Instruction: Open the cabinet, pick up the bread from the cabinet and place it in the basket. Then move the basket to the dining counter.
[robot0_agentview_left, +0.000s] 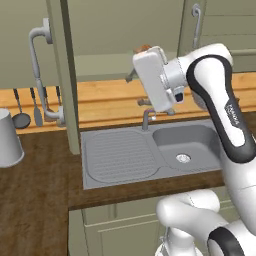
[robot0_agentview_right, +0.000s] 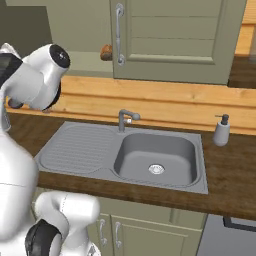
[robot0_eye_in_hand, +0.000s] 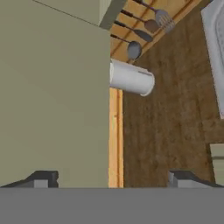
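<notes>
The cabinet (robot0_agentview_left: 100, 30) over the sink (robot0_agentview_right: 125, 155) stands open: its left door (robot0_agentview_left: 62, 75) is swung out edge-on toward the room, its curved grey handle (robot0_agentview_left: 40, 75) facing left, while the right door (robot0_agentview_right: 175, 40) is shut. The bread (robot0_agentview_right: 106, 52) is a small brown lump with an orange-tan crust, sitting on the cabinet's pale shelf just left of the shut door's handle (robot0_agentview_right: 119, 35). From the left it shows as a sliver of orange (robot0_agentview_left: 143, 48) peeking over the robot's white hand.

The gripper (robot0_eye_in_hand: 113, 179) is spread wide, nothing between its dark tips. It looks down past the olive door face (robot0_eye_in_hand: 52, 96) at the wood worktop (robot0_eye_in_hand: 170, 122), a white cylinder (robot0_eye_in_hand: 130, 78) and hanging utensils (robot0_eye_in_hand: 144, 26). The bread lies behind and above the hand, well apart from the jaws.
</notes>
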